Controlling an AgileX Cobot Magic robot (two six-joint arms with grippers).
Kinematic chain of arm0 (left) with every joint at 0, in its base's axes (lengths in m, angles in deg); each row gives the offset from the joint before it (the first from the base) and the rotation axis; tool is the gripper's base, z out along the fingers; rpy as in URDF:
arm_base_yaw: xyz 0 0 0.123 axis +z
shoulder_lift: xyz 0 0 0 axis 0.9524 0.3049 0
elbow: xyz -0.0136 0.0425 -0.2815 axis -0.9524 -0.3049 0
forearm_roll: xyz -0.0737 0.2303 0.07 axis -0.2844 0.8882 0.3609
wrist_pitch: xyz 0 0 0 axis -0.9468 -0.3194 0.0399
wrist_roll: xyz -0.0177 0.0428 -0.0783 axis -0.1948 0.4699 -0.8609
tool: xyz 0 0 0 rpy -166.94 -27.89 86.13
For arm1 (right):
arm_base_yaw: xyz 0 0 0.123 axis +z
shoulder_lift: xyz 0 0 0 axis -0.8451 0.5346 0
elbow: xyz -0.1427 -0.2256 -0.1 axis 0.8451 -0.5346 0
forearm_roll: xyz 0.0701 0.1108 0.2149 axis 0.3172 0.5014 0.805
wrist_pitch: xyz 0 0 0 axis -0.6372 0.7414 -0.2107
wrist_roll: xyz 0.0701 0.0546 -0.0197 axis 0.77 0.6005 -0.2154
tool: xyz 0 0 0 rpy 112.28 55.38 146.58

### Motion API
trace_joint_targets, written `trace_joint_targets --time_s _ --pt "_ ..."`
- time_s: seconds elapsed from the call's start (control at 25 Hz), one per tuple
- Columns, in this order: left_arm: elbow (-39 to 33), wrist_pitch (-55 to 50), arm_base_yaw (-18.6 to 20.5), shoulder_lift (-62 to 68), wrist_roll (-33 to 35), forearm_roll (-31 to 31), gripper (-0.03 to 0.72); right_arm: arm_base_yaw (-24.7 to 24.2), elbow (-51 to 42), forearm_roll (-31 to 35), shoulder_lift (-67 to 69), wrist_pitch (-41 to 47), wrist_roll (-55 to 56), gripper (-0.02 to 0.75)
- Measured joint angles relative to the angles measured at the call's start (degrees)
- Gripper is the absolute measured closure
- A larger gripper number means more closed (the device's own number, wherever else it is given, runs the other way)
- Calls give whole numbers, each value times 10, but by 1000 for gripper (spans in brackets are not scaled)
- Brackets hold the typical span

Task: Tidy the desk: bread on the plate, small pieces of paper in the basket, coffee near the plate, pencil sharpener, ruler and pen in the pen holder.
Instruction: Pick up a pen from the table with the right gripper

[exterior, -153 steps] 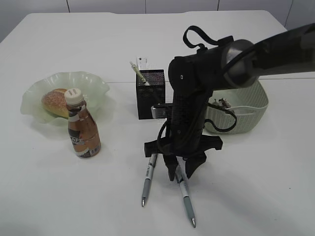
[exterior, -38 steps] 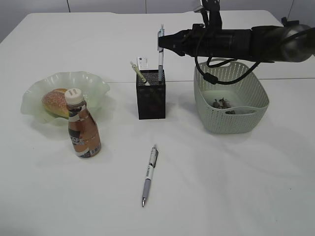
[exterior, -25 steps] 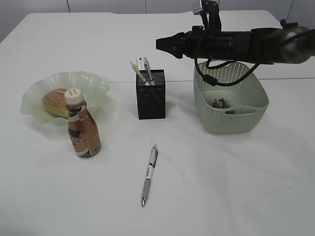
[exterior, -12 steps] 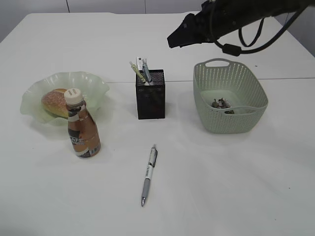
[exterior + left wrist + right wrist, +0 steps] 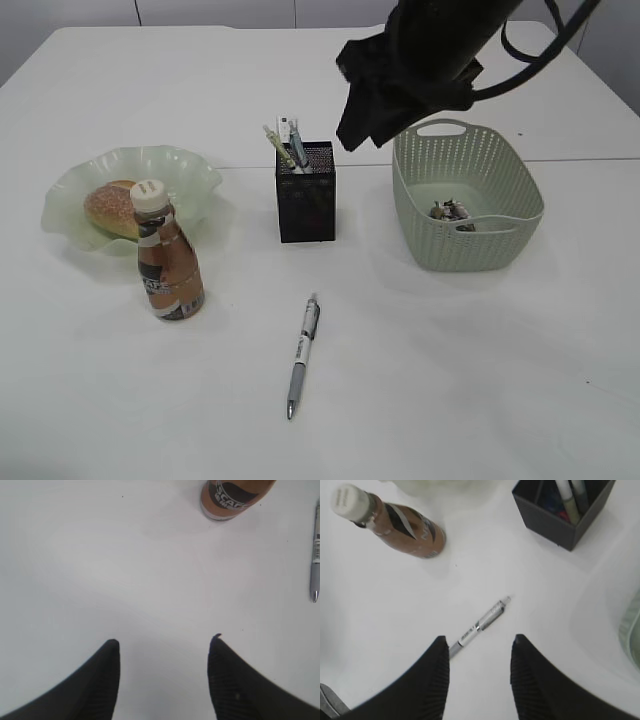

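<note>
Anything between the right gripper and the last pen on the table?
Nothing visible. The right gripper hangs open above the pen, which lies alone on bare table. The coffee bottle stands off to the left and the pen holder behind, both apart from it.

Bread roll [image 5: 108, 209] lies on pale green wavy plate [image 5: 190, 170]. Brown coffee bottle [image 5: 166, 262], capped, upright, just at plate's 5 o'clock. Black mesh pen holder [image 5: 306, 193] holds pens. Grey pen [image 5: 303, 354] flat on counter, at holder's 6 o'clock. Green basket [image 5: 466, 196] contains paper scraps [image 5: 452, 211].
</note>
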Motion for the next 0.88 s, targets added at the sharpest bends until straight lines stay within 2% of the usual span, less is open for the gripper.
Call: trace_joint_targets --time_s 0.12,0.24,0.4,0.64,0.88 --pt "0 0 0 0 0 0 274 52 -1 -83 -2 8 91 437" --pt "0 0 0 0 0 0 274 100 -24 -118 -2 9 152 437" --pt "0 0 0 0 0 0 274 133 -80 -122 -2 8 212 437" --pt "0 6 0 0 0 -2 274 142 -163 -113 6 -53 327 437" --pt "0 26 0 0 0 -6 274 166 -171 -112 37 -134 498 437"
